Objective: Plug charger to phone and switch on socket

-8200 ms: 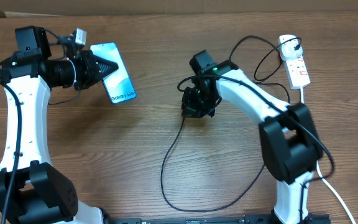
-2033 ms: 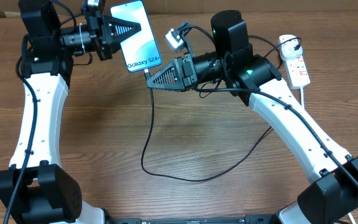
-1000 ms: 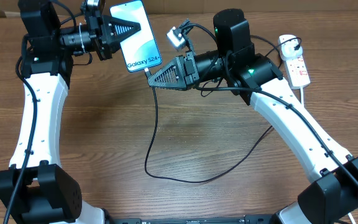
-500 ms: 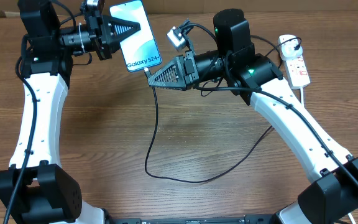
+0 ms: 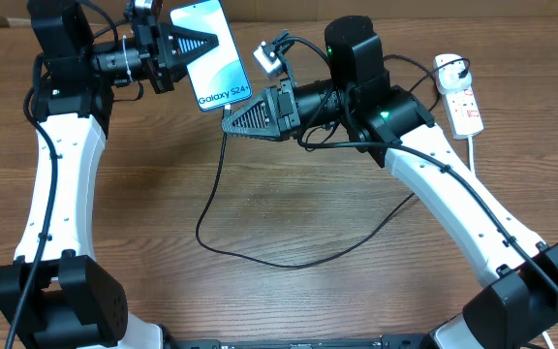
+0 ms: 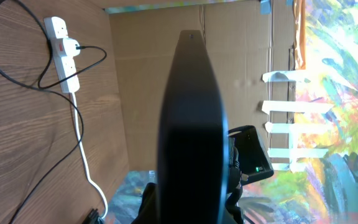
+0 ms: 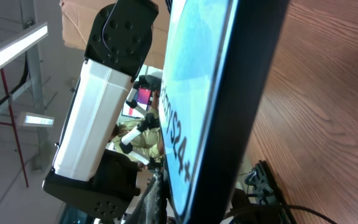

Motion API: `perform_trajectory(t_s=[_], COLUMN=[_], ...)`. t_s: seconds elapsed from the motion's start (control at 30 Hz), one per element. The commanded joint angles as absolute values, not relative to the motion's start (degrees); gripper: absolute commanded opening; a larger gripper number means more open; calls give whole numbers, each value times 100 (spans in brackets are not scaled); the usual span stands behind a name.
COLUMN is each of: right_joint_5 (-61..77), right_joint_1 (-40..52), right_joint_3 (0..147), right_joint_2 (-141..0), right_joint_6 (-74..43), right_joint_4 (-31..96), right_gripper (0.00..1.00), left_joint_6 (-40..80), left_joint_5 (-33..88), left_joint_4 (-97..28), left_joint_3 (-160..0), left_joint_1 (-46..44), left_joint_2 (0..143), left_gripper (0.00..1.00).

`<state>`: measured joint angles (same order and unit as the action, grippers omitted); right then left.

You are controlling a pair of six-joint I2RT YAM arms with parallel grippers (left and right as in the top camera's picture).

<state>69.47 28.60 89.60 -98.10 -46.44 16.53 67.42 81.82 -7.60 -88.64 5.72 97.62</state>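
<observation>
1. Change: over the last half second the right gripper (image 5: 231,126) has shifted left. Its tip now sits just below the middle of the phone's (image 5: 219,73) lower edge, not off toward its right corner. The charger's (image 5: 200,233) slack loop on the table (image 5: 143,242) swung left with it. The phone and the left gripper (image 5: 200,43) have not moved.
2. Meaning: this looks like lining the connector up with the port, so the plug-in step is still in hand. The connector tip is hidden in both wrist views and tiny in the overhead view, so I cannot tell if it is seated. The socket (image 5: 463,102) lies at the far right, well apart from both arms. A plug is already in it, but the switch state is unreadable, and that step looks not yet done.
3. Grips: the left fingers are clamped on the phone, holding it off the table, tilted, screen up. The right fingers are closed on the charger near its tip, and the cable drops straight out from between them.
4. Materials:
   - Phone: a rigid slim slab with a glossy light-blue screen and dark rounded edges. In the left wrist view it is edge-on and fills the middle of the frame.
   - Charger: thin, limp black cable that will drag and twist.
   - Socket: hard white plastic bar with red markings and a thick white cord.
   - Table: matte wood grain.
</observation>
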Motion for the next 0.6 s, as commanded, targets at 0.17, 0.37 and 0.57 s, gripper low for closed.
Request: perform_trajectory(t_s=[0.17, 0.37, 0.57], right_joint_5=[6788, 6938, 7212], right_joint_1=[2816, 2779, 2650], right_joint_3=[8995, 8995, 8995], right_joint_2=[-9819, -9819, -9819], right_joint_6=[-4556, -4318, -4300], right_joint_4=[1619, 2012, 2025], right_gripper=[4, 4, 4], left_joint_6=[6622, 6510, 6466], left_joint_5=[8803, 8875, 8945], left_joint_4=[-711, -698, -694], left_joint_3=[-8941, -8941, -8941], left_joint_1=[523, 523, 523], left_joint_2=[9653, 9653, 9653], left_gripper=[4, 4, 4])
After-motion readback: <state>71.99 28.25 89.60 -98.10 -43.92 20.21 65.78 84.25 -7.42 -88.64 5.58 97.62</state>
